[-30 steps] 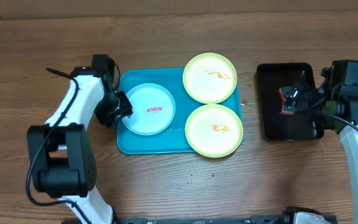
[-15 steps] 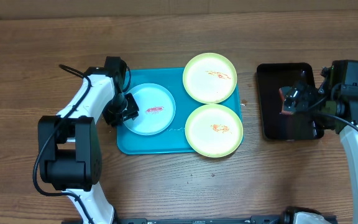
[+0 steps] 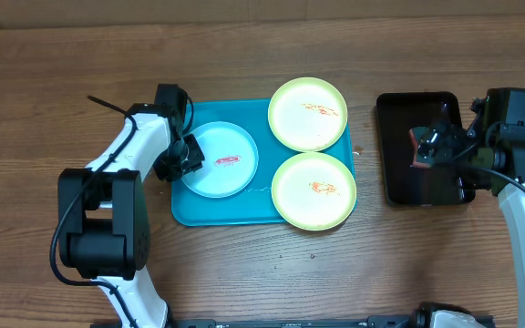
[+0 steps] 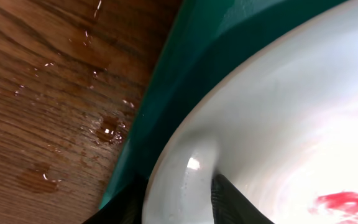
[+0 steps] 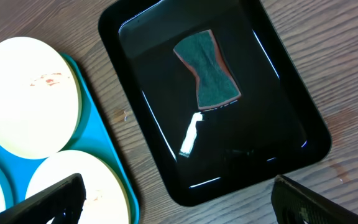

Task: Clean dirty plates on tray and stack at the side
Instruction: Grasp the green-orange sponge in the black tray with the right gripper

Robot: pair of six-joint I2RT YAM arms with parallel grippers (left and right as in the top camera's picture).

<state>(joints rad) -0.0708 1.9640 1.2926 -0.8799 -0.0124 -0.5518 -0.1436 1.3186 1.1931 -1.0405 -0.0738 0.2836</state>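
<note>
On plate (image 3: 224, 160) rim, left end effector (image 3: 189, 157)

the wooden surface (image 3: 262, 55) carries the turquoise tray (image 3: 226, 211) and, close beside it, a black tray (image 3: 399, 187); droplets (image 4: 107, 127) wet it.

Can't see left rim of blue plate (image 3: 231, 173) overhead, under left gripper (image 3: 188, 157); cropped by edges in left wrist view
</note>
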